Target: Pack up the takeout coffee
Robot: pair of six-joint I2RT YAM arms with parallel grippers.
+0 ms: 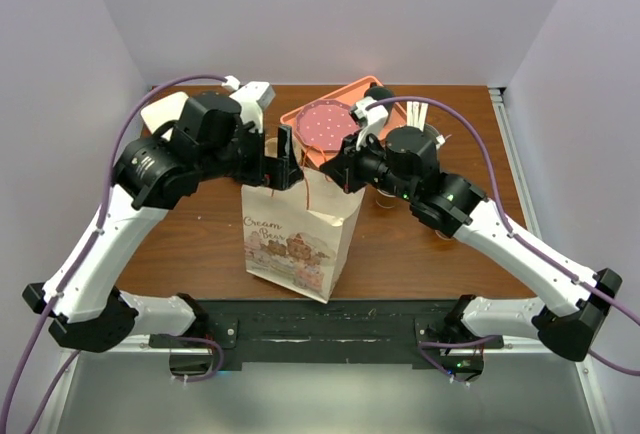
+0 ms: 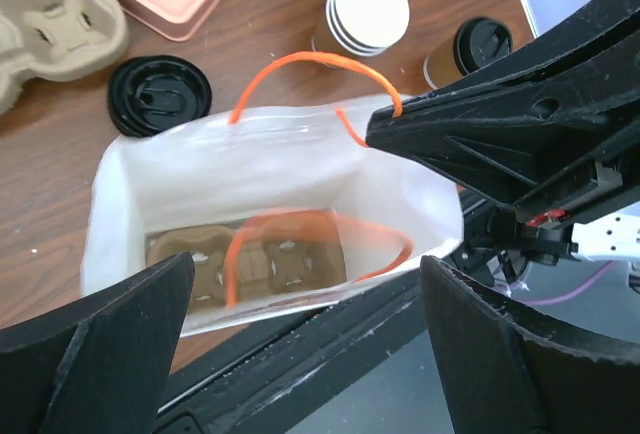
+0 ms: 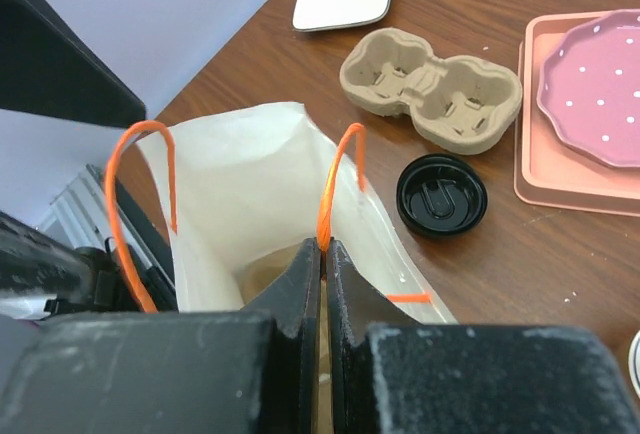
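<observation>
The paper bag [image 1: 295, 239] stands upright on the worktop [image 1: 200, 244], mouth open, with a pulp cup carrier [image 2: 270, 264] lying on its floor. The left hand [image 2: 308, 279] hangs over the mouth, fingers spread wide and holding nothing. The right hand [image 3: 322, 254] is pressed together, pinching one of the bag's orange handles [image 3: 335, 179]. The takeout coffee [image 2: 478, 46], lidded, stands on the worktop outside the bag, just beside a stack of lidless cups [image 2: 368, 9]. A loose black lid [image 2: 158, 96] lies nearby.
</observation>
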